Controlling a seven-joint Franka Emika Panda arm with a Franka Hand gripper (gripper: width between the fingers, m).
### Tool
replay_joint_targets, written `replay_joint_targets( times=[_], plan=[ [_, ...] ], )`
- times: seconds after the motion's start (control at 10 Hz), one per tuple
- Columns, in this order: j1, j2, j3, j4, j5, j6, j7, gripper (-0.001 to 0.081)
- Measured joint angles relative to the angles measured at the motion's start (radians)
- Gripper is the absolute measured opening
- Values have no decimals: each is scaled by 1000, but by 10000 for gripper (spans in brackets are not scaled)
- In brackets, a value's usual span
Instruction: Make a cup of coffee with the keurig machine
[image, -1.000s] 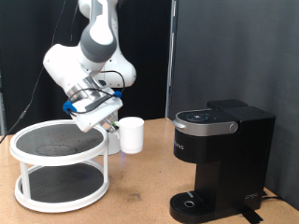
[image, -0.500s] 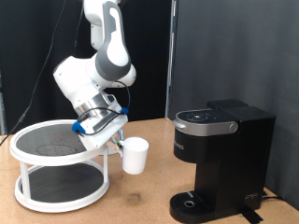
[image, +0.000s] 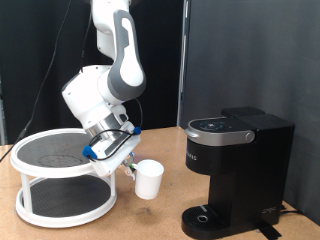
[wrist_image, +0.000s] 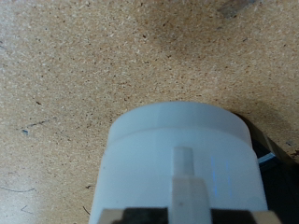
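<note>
The cup (image: 149, 178) hangs tilted just above the table (image: 150, 215), held by its handle in the clenched gripper (image: 128, 166); up close its white wall (wrist_image: 179, 149) fills the lower middle of the wrist view. The keurig machine (image: 232, 170) stands to the right, apart, and a white two-tier rack (image: 62, 180) sits left.

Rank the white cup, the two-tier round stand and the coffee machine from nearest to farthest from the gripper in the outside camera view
1. The cup: right at the gripper, which carries it by the handle, tilted, above the table.
2. The round stand: just to the exterior view's left, its top rim under the hand.
3. The coffee machine: farthest, on the exterior view's right.
</note>
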Motion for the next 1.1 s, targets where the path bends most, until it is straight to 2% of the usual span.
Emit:
replay_joint_targets(
  times=[0.2, 0.5, 1.1],
  plan=[
    [2, 32, 20, 15, 34, 30, -10, 7],
    [16, 97, 68, 29, 146, 83, -87, 7],
    [89, 176, 205, 62, 479, 185, -313, 7]
  ],
)
